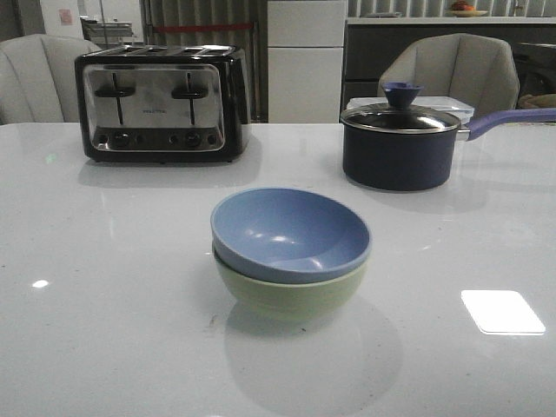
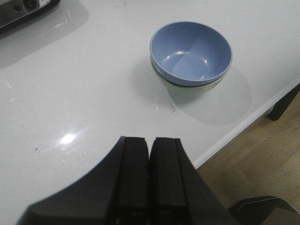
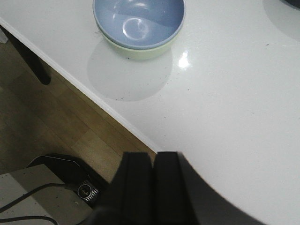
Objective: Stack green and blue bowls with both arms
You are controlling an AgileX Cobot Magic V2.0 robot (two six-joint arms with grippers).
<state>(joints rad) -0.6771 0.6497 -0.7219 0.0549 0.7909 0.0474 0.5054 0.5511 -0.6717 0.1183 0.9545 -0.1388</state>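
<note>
So the dusty blue matte round bowl [image 1: 291, 233] is sitting nested inside the pale green matte round bowl [image 1: 291, 295], a bit tilted, so its rim rides higher on the left than on the right. The pair is parked around the middle of the glossy white table [image 1: 104, 347], toward the near edge. Both bowls look empty.

Neither arm shows up in the front view. In the wrist views the left gripper [image 2: 149, 145] has its two dark flat fingers pressed together with nothing between them, hanging over the table well apart from the bowls. Same deal for the right gripper [image 3: 153, 161]: fingers closed up, holding nothing, sitting over the near table edge with the wooden floor [image 3: 56, 117] below.

Further back, a black and chrome four-slot toaster [image 1: 161, 104] is on the far left, and a dark lidded saucepan with a purple handle [image 1: 401, 143] is on the far right.
</note>
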